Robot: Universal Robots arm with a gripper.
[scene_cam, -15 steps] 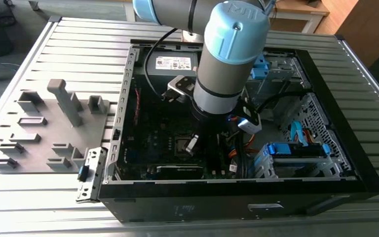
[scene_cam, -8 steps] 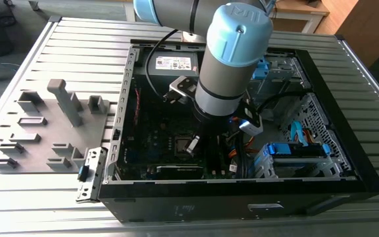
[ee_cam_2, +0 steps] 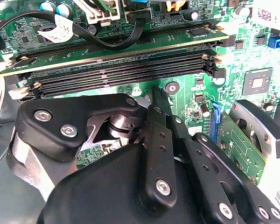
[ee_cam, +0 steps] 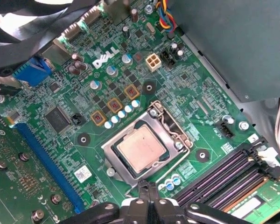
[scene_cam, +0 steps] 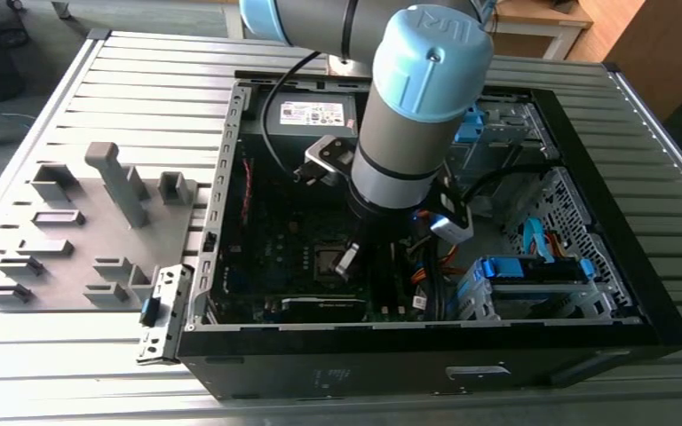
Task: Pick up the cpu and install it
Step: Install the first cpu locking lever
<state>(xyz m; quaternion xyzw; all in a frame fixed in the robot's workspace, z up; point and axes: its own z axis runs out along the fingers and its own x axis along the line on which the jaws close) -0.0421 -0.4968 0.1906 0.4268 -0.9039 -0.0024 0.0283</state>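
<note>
Inside the case (scene_cam: 625,337), on the table (scene_cam: 139,80), I log the following items.

1. Arm (scene_cam: 418,115): grey with a pale blue cap, reaching down from the far side into the open case, over the middle of the motherboard (ee_cam: 186,88).
2. Gripper (ee_cam: 149,192): black, low over the board. In the first wrist view its fingers (ee_cam: 143,189) are pressed together with nothing between them, and their tips hang just beside the near edge of the socket (ee_cam: 113,161). In the second wrist view the gripper (ee_cam_2: 157,93) points at the board close to the memory slots (ee_cam_2: 121,74).
3. Cpu (ee_cam: 141,148): dull silver square, lying flat inside the socket's metal frame, apart from the fingertips. I cannot tell whether the frame is latched.
4. Memory slots: long black rows beside the socket, one of them holding a green module (ee_cam: 252,203).
5. Cable (ee_cam_2: 107,42): black, looping across the board past the slots.
6. Blue slot (ee_cam: 46,158): long, on the side of the socket away from the memory.
7. Tray (scene_cam: 33,284): grey, with raised blocks, on the table at the exterior view's left, just beside the case wall.
8. Drive bay (scene_cam: 531,271): blue brackets, inside the case at the exterior view's right, near side.
</note>
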